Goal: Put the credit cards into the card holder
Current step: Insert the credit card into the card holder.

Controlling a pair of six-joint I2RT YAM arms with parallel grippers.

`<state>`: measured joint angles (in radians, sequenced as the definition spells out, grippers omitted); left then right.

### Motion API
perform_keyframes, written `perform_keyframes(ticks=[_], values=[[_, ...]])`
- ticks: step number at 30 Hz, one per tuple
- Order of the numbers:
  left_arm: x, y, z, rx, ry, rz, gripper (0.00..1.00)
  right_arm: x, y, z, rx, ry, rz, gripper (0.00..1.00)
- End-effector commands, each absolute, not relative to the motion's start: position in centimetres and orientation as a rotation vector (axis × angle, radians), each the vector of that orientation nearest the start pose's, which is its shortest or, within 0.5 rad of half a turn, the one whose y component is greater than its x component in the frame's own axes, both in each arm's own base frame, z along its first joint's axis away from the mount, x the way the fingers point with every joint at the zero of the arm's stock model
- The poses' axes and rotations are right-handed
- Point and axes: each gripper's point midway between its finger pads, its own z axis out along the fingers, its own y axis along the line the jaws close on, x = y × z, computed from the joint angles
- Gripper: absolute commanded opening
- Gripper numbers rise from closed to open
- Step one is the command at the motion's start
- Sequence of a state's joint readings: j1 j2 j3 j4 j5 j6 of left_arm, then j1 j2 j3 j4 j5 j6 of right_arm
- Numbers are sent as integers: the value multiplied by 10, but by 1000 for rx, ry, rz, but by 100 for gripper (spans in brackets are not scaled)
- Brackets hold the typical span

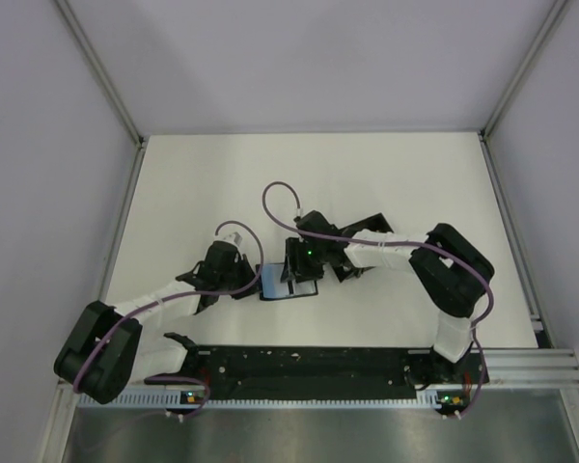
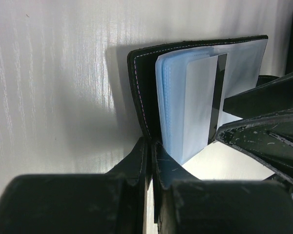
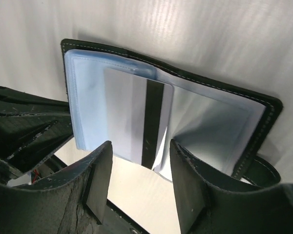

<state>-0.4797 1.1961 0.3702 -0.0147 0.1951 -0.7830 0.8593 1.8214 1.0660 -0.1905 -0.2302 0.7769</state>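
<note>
Your left gripper point(image 2: 150, 148) is clamped narrow on the near corner of the card holder's point(image 2: 136, 83) black cover. It holds the holder open on the white table point(image 1: 367, 183), near the middle and towards the front. In the left wrist view the holder runs from those fingertips towards 1 o'clock, its clear plastic sleeves point(image 2: 171, 97) fanned out from the stitched cover. Moving right, one white credit card point(image 3: 129, 117) with a black magnetic stripe point(image 3: 154, 122) sits partly inside a sleeve. Its striped edge pokes out of the sleeve mouth. Your right gripper point(image 3: 140, 146) is part open with nothing gripped, one finger on each side of that exposed edge; I cannot tell whether either pad touches it. This is what the next move depends on: in the right wrist view the card's long axis points from the gripper towards 12 o'clock, across the sleeve mouth, and the way in is towards 9 o'clock. The right arm is the nearer one, so any further seating is probably a push in that direction. The left gripper would brace the cover against it.
</note>
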Motion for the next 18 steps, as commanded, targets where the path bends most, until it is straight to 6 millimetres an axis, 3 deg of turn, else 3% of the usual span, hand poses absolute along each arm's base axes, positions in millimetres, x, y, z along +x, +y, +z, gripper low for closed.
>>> perform_keyframes(ticks=[1,11,18], values=[[212,-179,16,-275,2552,-755,0,214,386,40,-335,2719,932,50],[212,-181,17,-270,2549,-768,0,207,420,67,-482,2643,1103,46],[213,-181,19,-268,2545,-766,0,209,418,66,-470,2635,1079,42]])
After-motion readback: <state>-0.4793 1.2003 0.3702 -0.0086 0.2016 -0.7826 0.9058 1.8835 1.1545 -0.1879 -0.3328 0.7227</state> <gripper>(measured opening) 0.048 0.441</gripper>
